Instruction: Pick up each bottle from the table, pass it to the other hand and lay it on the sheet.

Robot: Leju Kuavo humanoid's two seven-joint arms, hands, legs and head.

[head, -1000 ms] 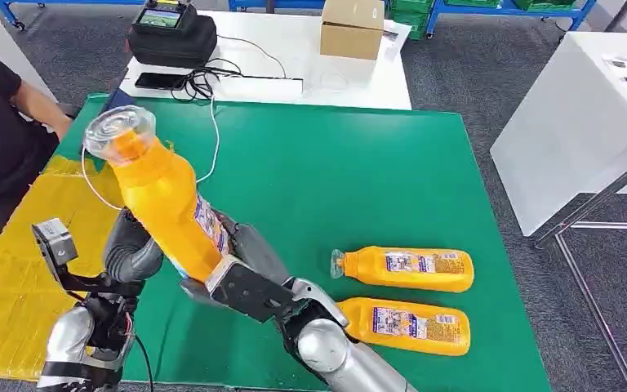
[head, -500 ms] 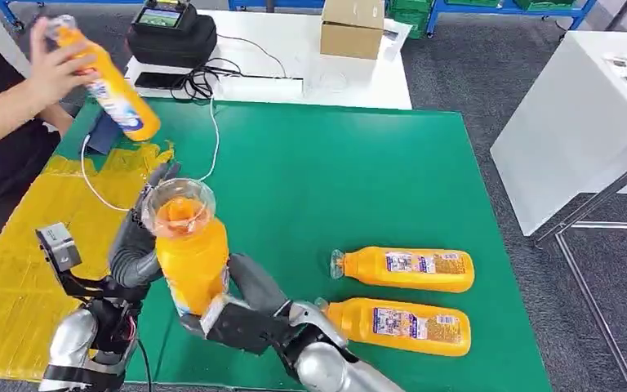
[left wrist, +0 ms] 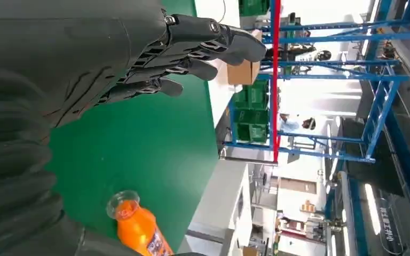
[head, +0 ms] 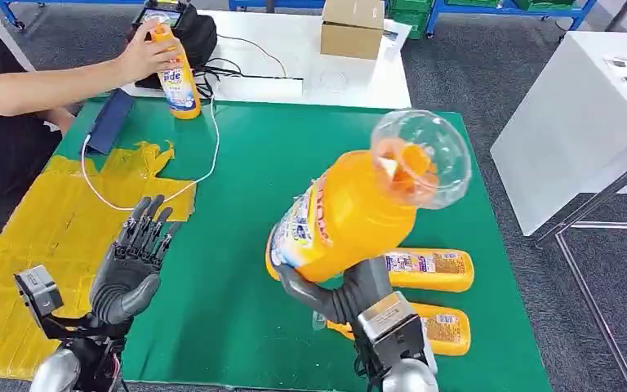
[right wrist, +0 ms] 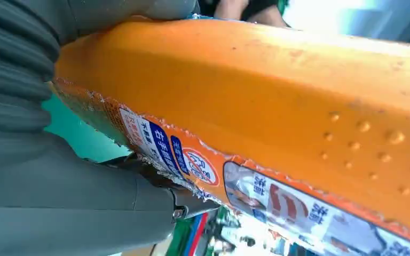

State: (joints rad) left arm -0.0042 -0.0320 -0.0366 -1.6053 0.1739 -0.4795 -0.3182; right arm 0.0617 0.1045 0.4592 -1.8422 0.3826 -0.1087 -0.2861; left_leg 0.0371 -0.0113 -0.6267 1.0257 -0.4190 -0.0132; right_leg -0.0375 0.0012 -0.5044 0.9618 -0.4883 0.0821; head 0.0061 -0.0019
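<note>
Right hand (head: 339, 294) grips the bottle (head: 351, 212), left hand (head: 135, 261) spread empty: bring them together before letting go.

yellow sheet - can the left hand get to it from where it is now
Probably yes. The left hand is open, holding nothing, and hovers by the yellow sheet edge with nothing between them. The right hand grips the raised bottle, well off to the other side.
</note>
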